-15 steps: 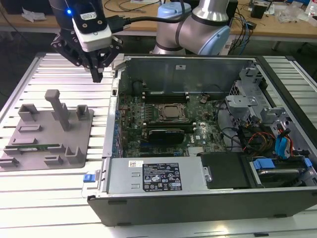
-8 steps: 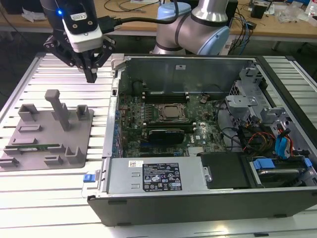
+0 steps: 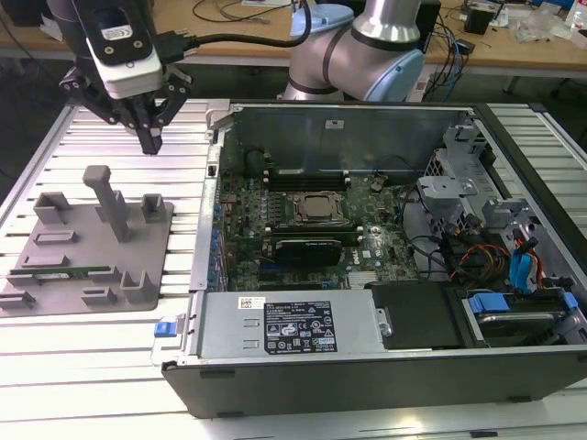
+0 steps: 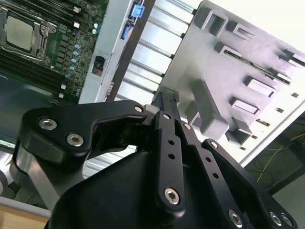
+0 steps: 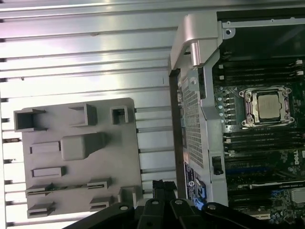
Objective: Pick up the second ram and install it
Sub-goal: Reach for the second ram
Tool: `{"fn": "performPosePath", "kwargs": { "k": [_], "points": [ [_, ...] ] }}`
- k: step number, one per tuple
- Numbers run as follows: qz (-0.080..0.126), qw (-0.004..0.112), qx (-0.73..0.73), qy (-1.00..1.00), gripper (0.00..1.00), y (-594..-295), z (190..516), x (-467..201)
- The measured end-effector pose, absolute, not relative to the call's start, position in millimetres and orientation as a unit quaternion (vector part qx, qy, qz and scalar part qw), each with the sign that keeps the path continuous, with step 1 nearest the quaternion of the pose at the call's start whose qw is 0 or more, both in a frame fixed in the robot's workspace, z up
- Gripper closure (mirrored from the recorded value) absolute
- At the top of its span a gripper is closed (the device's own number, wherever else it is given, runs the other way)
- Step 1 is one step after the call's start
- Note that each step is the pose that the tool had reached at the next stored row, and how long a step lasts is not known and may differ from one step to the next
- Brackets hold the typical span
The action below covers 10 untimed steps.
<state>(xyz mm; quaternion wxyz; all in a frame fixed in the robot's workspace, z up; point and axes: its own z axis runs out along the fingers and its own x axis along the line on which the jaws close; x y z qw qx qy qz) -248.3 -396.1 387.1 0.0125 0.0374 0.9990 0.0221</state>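
Closest to me, the open computer case (image 3: 275, 367) lies on its side on the slatted metal counter (image 3: 55, 367), its motherboard (image 3: 275, 197) exposed, the CPU socket (image 3: 319, 209) in the middle and a black expansion card (image 3: 312, 246) just on the near side of it. Over at the exterior view's left, the grey fixture plate (image 3: 92, 238) sits flat on the counter beside the case, with a tall post (image 3: 110, 202) standing up from it. And there's the second ram (image 3: 83, 271), a thin green stick lying along the plate's near edge, cradled between low grey blocks; in the first wrist view it shows as a slim strip (image 5: 62, 187) across the holders. Now the gripper (image 3: 151, 139): it hangs above the counter past the plate's far edge, near the case's corner, well apart from the ram. Its black fingers (image 4: 165, 102) are drawn together to a narrow point, with nothing between them. In the first wrist view its tips (image 5: 162, 185) poke in between plate and case.
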Motion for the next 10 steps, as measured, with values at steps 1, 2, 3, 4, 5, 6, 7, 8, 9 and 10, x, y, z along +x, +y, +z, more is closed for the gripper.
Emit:
{"fn": "performPosePath", "kwargs": {
  "k": [1, 2, 3, 4, 5, 6, 7, 8, 9, 10],
  "points": [
    [0.022, 0.013, 0.037, 0.999, 0.92, -396, 387, -250],
    [0.022, 0.013, 0.037, 0.999, 0.92, -396, 387, -251],
    [0.022, 0.012, 0.037, 0.999, 0.92, -396, 386, -254],
    [0.022, 0.012, 0.037, 0.999, 0.92, -396, 386, -256],
    [0.022, 0.012, 0.037, 0.999, 0.92, -396, 386, -258],
    [0.022, 0.012, 0.037, 0.999, 0.92, -396, 386, -263],
    [0.022, 0.012, 0.037, 0.999, 0.92, -396, 386, -265],
    [0.022, 0.012, 0.037, 0.999, 0.92, -396, 385, -267],
    [0.022, 0.012, 0.037, 0.999, 0.92, -396, 385, -270],
    [0.022, 0.013, 0.037, 0.999, 0.92, -396, 385, -272]
  ]
}}
